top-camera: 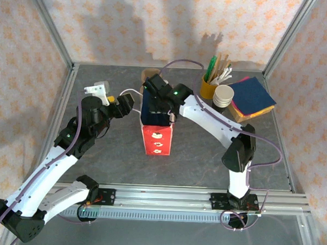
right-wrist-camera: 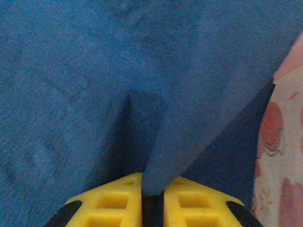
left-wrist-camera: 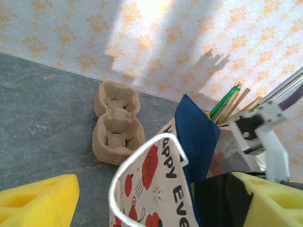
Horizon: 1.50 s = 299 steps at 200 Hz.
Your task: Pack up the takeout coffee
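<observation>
**Right pincer buried in the bag**

My right pincer (right-wrist-camera: 152, 191) is pressed together on a blue fold inside the bag (top-camera: 156, 139), and that lining blocks everything deeper. I cannot tell where the coffee sits. My left pincer (left-wrist-camera: 154, 182) is spread wide at the bag's left. Cardboard cup trays (left-wrist-camera: 117, 123) lie farther back.

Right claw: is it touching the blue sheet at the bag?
Touching. The right wrist view shows the right claw pinched on a fold of the blue sheet, with no gap.
</observation>
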### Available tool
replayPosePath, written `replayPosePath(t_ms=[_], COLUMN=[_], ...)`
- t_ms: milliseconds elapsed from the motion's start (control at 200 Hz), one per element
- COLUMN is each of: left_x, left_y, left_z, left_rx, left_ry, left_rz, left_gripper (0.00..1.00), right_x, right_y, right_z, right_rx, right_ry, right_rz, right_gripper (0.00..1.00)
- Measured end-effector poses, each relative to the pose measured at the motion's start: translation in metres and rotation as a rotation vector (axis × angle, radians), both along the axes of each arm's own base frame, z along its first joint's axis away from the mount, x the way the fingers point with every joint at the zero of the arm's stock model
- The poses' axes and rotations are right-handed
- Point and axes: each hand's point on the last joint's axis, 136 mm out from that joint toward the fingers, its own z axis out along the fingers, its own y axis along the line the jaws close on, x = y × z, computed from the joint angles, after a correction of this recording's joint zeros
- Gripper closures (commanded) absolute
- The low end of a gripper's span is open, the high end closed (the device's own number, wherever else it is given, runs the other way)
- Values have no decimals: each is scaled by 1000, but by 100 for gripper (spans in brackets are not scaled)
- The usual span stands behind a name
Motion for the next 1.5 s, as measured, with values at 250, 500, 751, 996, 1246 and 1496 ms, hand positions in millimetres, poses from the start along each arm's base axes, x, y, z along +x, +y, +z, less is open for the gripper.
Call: replayPosePath(t_ms=[250,500,751,996,1246,1496], left_x=[0,0,1,1,1,0], left_y=[1,2,4,4,4,5], left_z=[0,0,0,0,-5,-6], left_rx=[2,4,7,7,11,13], left_ry=[-1,-1,-4,-4,5,7], left_rz=[5,10,24,24,24,25], left_gripper=[16,16,16,16,16,16], right_x=[1,7,9,12,34,49], right_y=[-3,4,7,8,6,6], right_z=[-21,13,54,95,99,55], right_rx=[-79,-22,61,159,205,147], right_ry=[44,-7,-80,-172,-197,-130], right_rz=[-5,2,7,5,-22,-38], right_gripper=[84,83,80,78,79,80])
